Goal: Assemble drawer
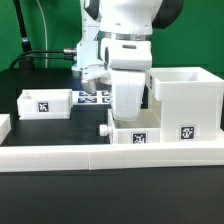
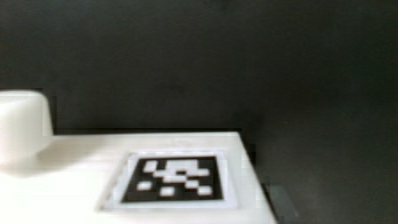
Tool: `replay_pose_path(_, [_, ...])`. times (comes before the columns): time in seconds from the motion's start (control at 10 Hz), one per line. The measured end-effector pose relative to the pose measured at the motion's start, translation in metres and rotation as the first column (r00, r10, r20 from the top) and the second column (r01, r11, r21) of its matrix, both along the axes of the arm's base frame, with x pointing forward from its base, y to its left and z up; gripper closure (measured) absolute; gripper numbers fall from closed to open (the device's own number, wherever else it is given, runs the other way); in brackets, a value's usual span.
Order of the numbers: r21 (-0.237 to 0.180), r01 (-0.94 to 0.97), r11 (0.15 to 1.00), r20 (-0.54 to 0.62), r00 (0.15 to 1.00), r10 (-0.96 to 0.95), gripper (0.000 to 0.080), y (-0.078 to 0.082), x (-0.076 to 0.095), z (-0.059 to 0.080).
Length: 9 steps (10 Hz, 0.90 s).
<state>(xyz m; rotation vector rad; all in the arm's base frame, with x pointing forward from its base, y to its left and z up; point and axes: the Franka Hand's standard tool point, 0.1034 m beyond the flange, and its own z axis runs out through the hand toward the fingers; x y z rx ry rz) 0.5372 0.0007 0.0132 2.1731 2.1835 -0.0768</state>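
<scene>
The large white cube-like housing [image 1: 186, 100] stands at the exterior view's right, with a tag on its front. One small tray [image 1: 45, 103] sits at the left. The second small tray [image 1: 132, 136] lies at the front against the rail, its knob [image 1: 103, 130] pointing left. My gripper [image 1: 126, 117] hangs straight down over this tray, right beside the housing; the hand's body and the tray's wall hide its fingers. The wrist view shows this tray's tagged white face [image 2: 178, 178] and its knob [image 2: 20, 130] from close up, with no fingers in the picture.
The long low white border rail [image 1: 70, 156] runs along the front of the black table. The marker board [image 1: 94, 97] lies flat behind the arm, between the left tray and the housing. Cables lie at the back left.
</scene>
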Motion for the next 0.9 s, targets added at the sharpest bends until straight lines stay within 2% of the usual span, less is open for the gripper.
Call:
replay_pose_path(0.3, [0.0,0.003,1.0,0.0,1.0,-0.003,0.0757,0.0,0.0,0.0])
replay_pose_path(0.5, [0.004,0.0,1.0,0.001,1.0,0.0,0.0757,0.011,0.0,0.0])
replay_pose_path(0.6, [0.001,0.002,1.0,0.001,1.0,-0.002,0.0757,0.01,0.0,0.0])
replay_pose_path(0.7, [0.001,0.004,1.0,0.0,1.0,-0.004,0.0682,0.009,0.0,0.0])
replay_pose_path(0.8, [0.001,0.005,1.0,0.0,1.0,-0.005,0.0682,0.009,0.0,0.0])
replay_pose_path(0.9, [0.001,0.006,1.0,-0.001,1.0,-0.006,0.055,0.008,0.0,0.001])
